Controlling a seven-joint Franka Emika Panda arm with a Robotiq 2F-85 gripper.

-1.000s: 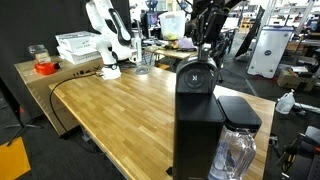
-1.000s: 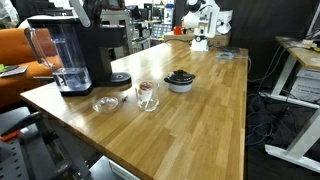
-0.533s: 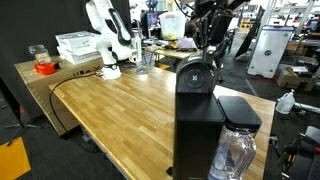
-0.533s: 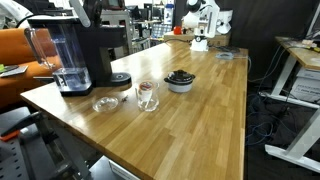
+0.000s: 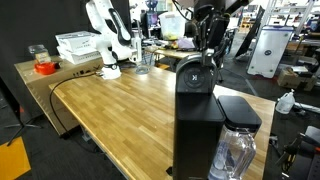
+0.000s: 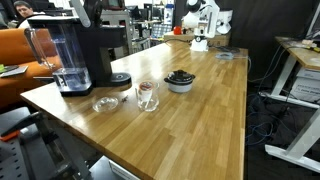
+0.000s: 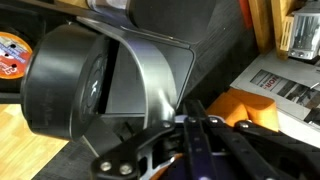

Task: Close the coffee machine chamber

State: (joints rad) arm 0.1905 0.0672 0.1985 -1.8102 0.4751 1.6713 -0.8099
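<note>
– wooden table (image 5: 120,110) in a busy lab, benches and gear crowding the far background. where is the coffee machine (image 5: 197,130)?

– at the near right of the table in an exterior view, tall and matte black. its clear water tank (image 5: 237,152) hangs on the right side under a flat black cap (image 5: 238,108).

– and the chamber (image 5: 197,75)?

– on top of the machine, tilted up rather than lying flat, with its round silver-ringed emblem facing the camera. in the wrist view the chamber (image 7: 65,85) shows as a rounded black drum at the left, with a silvery curved handle beside it.

– can you read the emblem?

– no, too small. an orange disc (image 7: 10,50) at the far left of the wrist view has dark marks, also unreadable.

– the gripper (image 5: 207,50)?

– it hangs just above and behind the raised chamber. in the wrist view the gripper (image 7: 190,125) comes in from the bottom, its fingers pressed together with nothing between them. whether it touches the chamber, i cannot tell.

– what else is on the table?

– a white robot arm (image 5: 105,35) at the far left, with a stack of flat white boxes (image 5: 77,45) beside the table. in an exterior view a glass cup (image 6: 147,95), a black bowl (image 6: 180,80) and a small glass dish (image 6: 105,103) sit right of the machine.
</note>
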